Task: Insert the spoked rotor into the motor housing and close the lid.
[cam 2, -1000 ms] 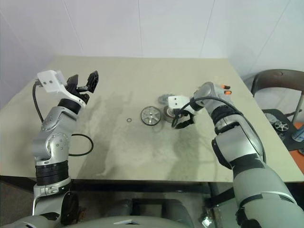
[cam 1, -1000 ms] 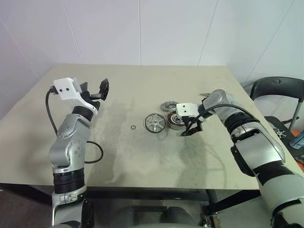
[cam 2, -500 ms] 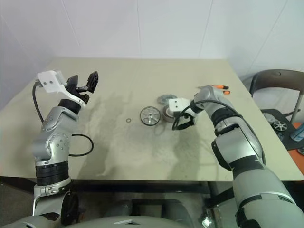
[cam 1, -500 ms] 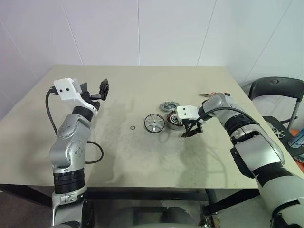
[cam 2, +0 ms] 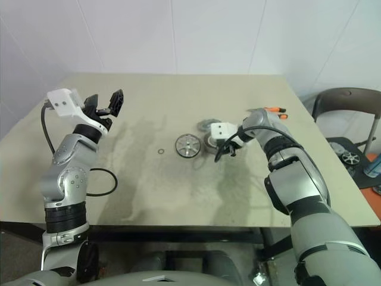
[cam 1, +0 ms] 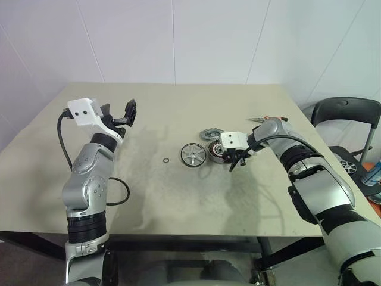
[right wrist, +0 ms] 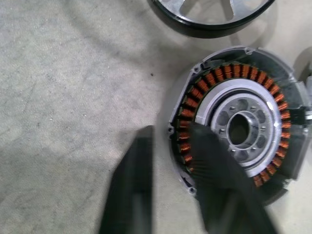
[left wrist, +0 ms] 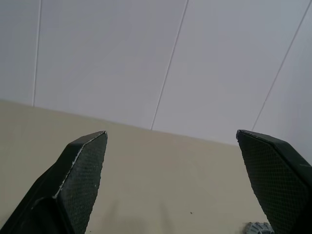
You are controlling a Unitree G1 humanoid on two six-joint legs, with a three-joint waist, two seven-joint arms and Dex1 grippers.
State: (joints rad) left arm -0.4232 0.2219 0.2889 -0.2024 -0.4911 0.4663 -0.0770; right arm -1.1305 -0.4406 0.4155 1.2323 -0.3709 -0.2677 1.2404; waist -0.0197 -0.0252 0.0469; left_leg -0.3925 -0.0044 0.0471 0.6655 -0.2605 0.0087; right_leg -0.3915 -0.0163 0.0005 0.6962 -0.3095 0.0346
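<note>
Right wrist cam gives the copper coils up close, which the head view can't. The right tool [right wrist: 170, 190] is pinched nearly closed on the motor housing [right wrist: 239, 129] rim, one finger inside and one outside. The spoked rotor [cam 1: 194, 154] sits just beside the housing; the left tool [left wrist: 180, 185] gapes wide, holding nothing.

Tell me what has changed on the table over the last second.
The right gripper closed its black fingers at the rim of the round dark motor housing with copper coils. Unmoved: the shiny silver spoked rotor, the dull grey notched lid, and the raised, open left gripper.
</note>
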